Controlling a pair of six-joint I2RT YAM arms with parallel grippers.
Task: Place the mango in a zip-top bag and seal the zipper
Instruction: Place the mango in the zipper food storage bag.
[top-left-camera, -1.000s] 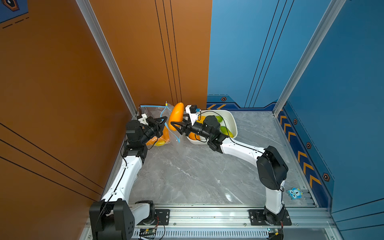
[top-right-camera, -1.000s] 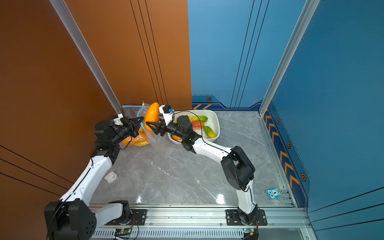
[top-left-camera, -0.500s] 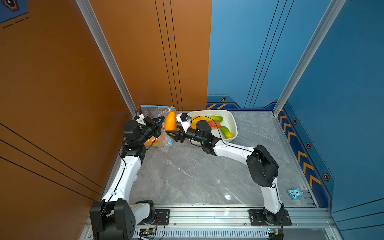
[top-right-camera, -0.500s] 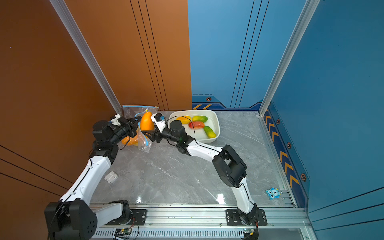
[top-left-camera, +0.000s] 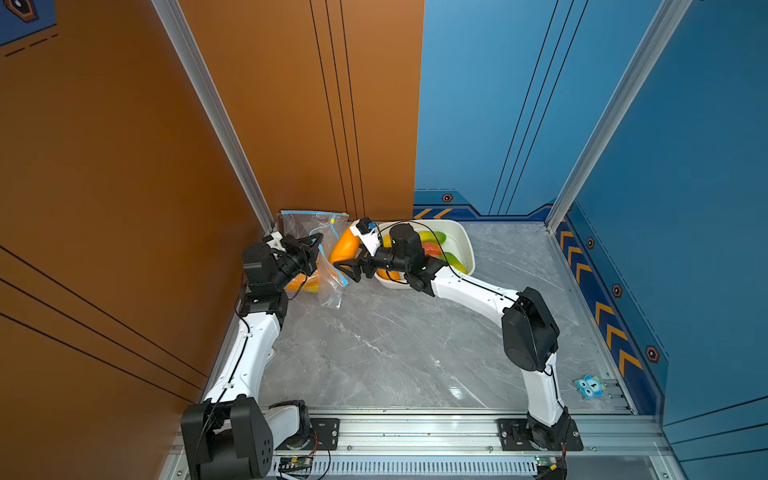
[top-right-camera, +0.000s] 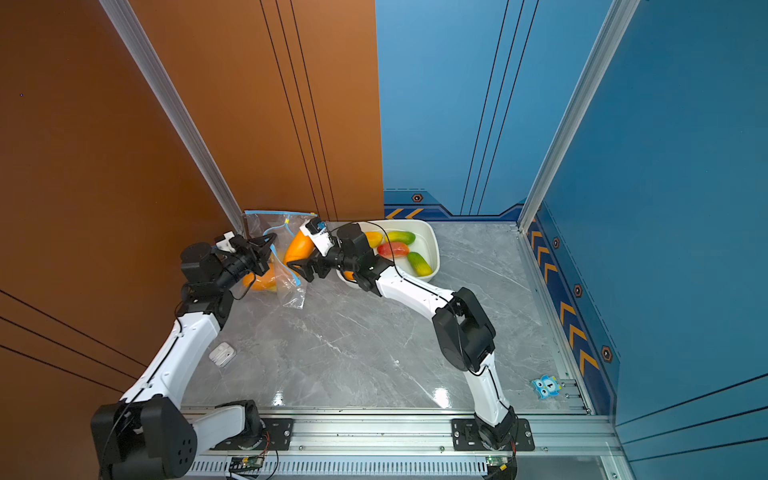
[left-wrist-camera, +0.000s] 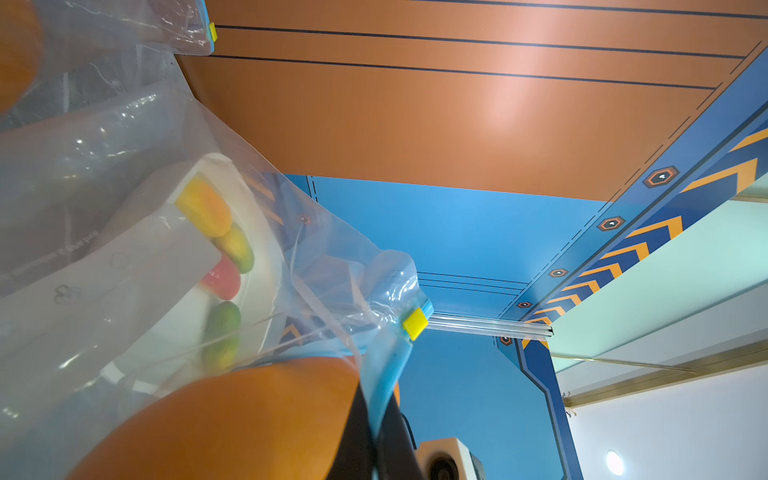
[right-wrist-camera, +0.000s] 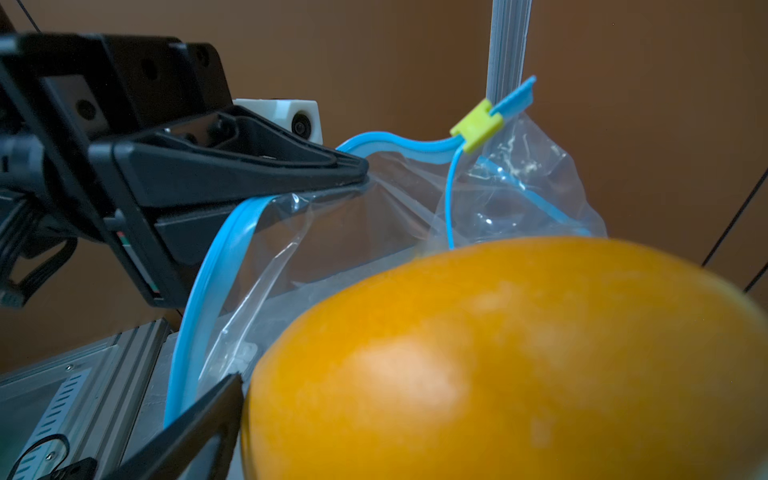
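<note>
**Desk:** How does the mango look from your seat?

**Operator:** I see the mango (top-left-camera: 344, 248) as smooth and orange, tilted with its upper end toward the back wall. It sits at the mouth of the zip-top bag (top-left-camera: 331, 286), a clear one with a blue zipper rim (right-wrist-camera: 216, 266) and a yellow slider (right-wrist-camera: 477, 124). I cannot tell how far past the rim it reaches.

**Desk:** And the hands?

**Operator:** My left hand (top-left-camera: 319, 240) is pinched tight on the blue zipper rim. The bag hangs from it and reaches down to the surface (top-left-camera: 395, 353). My right hand (top-left-camera: 348, 269) has its jaws spread wide at the mango's lower end. In the right wrist view one finger (right-wrist-camera: 187, 428) lies just beside the skin.

**Desk:** Anything crowding you?

**Operator:** A white tub (top-left-camera: 462, 243) just behind my right wrist holds yellow, red and green mangoes. Another bagged orange fruit (top-left-camera: 305, 283) lies under my left hand, and a flat bag (top-left-camera: 303, 220) leans at the wall. A blue owl toy (top-left-camera: 590, 386) sits well apart, by the rail.

**Desk:** The room?

**Operator:** The surface is grey and marbled. Orange panels stand on my left and blue panels on my right.
</note>
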